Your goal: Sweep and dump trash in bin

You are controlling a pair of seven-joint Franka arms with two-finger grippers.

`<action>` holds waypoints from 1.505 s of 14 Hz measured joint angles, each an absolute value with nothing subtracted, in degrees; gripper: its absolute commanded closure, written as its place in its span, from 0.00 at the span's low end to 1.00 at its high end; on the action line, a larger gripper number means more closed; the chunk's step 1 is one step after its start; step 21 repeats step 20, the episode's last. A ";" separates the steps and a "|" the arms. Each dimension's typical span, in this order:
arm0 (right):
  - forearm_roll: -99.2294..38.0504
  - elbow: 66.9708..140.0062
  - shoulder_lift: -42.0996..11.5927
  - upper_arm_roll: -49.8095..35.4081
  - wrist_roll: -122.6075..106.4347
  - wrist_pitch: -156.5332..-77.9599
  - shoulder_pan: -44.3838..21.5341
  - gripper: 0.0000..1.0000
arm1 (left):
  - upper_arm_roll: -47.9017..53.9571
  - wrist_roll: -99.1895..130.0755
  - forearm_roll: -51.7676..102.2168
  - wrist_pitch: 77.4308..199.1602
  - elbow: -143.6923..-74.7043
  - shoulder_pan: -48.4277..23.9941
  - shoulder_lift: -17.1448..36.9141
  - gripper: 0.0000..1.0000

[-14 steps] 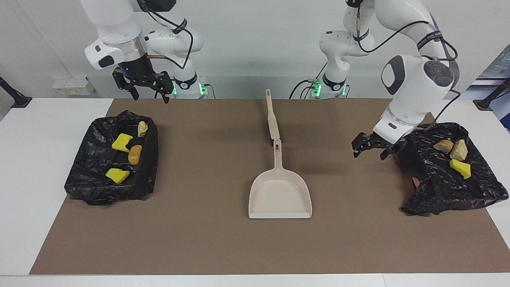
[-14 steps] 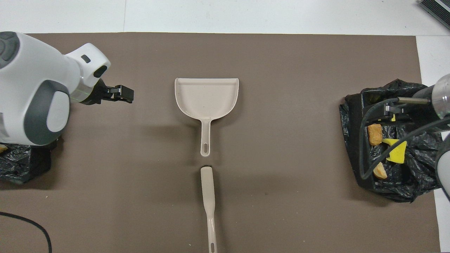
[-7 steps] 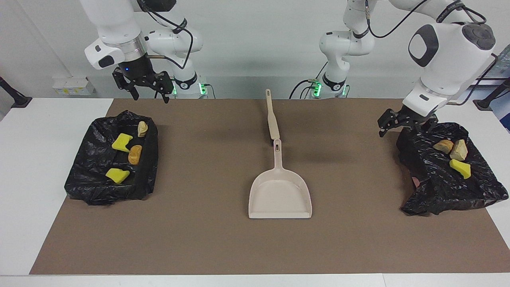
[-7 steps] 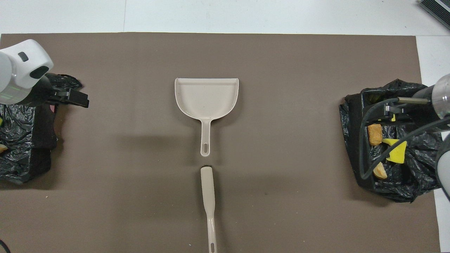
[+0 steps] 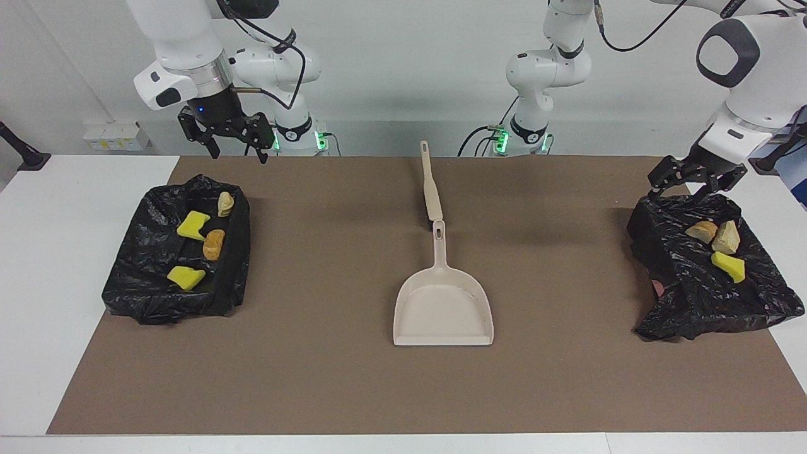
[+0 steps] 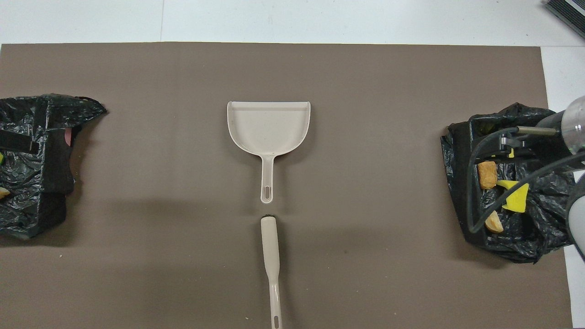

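At the desk's right-arm end, a black-lined bin (image 5: 170,271) holds four trash lumps (image 5: 193,225); at the left-arm end, a second lined bin (image 5: 706,296) holds three more (image 5: 728,266). Midway along the brown mat (image 5: 315,378) lie a beige dustpan (image 5: 443,308) and a brush handle (image 5: 431,186), end to end. Right gripper (image 5: 228,149) hangs spread, empty, high above its bin. Left gripper (image 5: 692,184) hangs spread, empty, high above its bin.

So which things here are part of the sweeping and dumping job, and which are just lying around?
Part of the job:
- trash lumps, yellow and tan, lying in both bins
- bin at the right arm's end
- bin at the left arm's end
- dustpan
- brush handle

Just lying about:
- brown mat
- wall socket box
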State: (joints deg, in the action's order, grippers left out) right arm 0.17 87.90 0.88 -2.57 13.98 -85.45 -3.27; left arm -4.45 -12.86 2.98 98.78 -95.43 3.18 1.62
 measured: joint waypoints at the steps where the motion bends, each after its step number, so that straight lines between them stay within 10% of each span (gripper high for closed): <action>1: 0.17 87.90 0.88 -2.57 13.98 -85.45 -3.27 0.00 | -4.23 -10.85 3.01 98.78 -95.33 3.20 1.62 0.00; 21: 0.17 87.90 0.88 -2.55 13.98 -85.45 -3.23 0.00 | -1.29 -7.15 0.16 89.38 -93.75 0.14 -1.11 0.00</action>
